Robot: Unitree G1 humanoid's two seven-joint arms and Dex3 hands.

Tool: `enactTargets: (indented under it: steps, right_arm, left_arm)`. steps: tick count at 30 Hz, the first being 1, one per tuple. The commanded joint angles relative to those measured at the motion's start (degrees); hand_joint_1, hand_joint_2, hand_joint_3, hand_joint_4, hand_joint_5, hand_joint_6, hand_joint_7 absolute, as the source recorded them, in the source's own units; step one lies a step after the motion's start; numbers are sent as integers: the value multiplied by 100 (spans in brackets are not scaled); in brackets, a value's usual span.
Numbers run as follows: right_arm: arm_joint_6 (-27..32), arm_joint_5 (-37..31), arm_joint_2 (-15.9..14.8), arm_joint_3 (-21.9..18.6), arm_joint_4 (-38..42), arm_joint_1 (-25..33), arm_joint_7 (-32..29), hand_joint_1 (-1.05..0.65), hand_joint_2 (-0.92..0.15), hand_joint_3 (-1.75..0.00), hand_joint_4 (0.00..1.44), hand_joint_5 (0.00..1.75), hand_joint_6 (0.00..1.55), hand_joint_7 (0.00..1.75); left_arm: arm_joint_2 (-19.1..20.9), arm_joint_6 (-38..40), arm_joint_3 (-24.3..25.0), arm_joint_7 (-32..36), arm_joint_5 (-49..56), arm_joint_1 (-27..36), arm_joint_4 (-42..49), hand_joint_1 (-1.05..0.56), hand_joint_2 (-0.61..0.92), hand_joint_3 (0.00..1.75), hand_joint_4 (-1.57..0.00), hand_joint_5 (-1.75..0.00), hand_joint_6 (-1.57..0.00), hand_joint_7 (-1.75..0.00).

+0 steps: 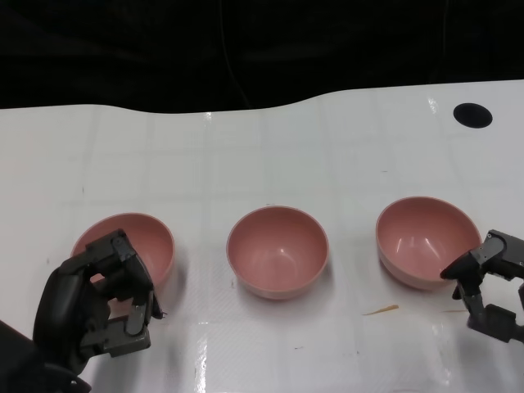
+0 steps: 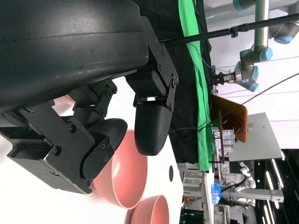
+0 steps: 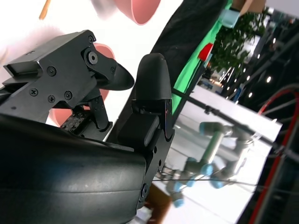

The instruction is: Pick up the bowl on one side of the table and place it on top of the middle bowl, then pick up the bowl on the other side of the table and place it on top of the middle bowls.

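Three pink bowls unstacked, both robot hands beside the outer ones.

Nearest, the left robot hand [image 1: 98, 307] overlaps the left bowl [image 1: 131, 246] at its near rim, fingers closed, nothing visibly held; a shallow rim grip could tip or drop it onto the bench [image 1: 246, 344]. Right robot hand [image 1: 491, 282], empty, sits just beside the right bowl [image 1: 426, 241] and could nudge it. Middle bowl [image 1: 278, 250] waits between them.
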Motion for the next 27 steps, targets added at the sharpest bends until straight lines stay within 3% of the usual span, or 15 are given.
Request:
enactTargets:
  steps: [1,3,6,8,10,15,16,19,27]
  right_arm:
    - [-180,-209,-355,-86,-282,67,-17,-32,-59,-67,108,96,120,33]
    - [-191,-363,-428,-84,-353,85,-88,-38,-63,-57,110,81,125,15]
    - [-188,-564,-592,-79,-543,128,-97,-40,-64,-53,111,77,127,10]
    - [-178,-774,-776,-87,-774,179,-64,-48,-80,-19,111,38,113,2]
    - [-144,-836,-825,-71,-858,207,-90,-50,-87,-7,114,23,110,1]
    - [-107,-964,-932,-46,-1052,248,-132,-54,-89,-2,111,14,103,0]
    - [35,-1029,-1096,-36,-1303,293,29,-55,-89,-2,110,13,103,0]
    - [498,-1073,-1400,-8,-1906,432,383,-63,-90,-1,90,2,77,0]
    - [1264,-1315,-1612,-8,-2701,638,575,-71,-89,0,75,0,68,0]
  left_arm:
    - [64,-34,8,48,28,55,-69,3,44,145,-83,-175,-78,-161]
    - [72,-14,2,47,26,57,-76,3,43,145,-83,-175,-78,-161]
    - [63,-46,-3,37,11,38,-42,3,43,145,-83,-175,-78,-161]
    - [48,-89,-5,23,-4,13,2,3,43,145,-83,-175,-78,-161]
    - [45,-99,-6,20,-7,8,12,3,43,146,-83,-175,-78,-161]
    - [42,-7,-19,56,-4,32,-50,3,42,146,-82,-175,-78,-161]
    - [37,32,-38,71,9,55,-104,2,42,146,-82,-175,-78,-161]
    - [33,59,-77,70,27,82,-165,2,42,146,-83,-175,-79,-162]
    - [28,22,-88,96,63,71,-128,2,42,146,-82,-175,-78,-162]
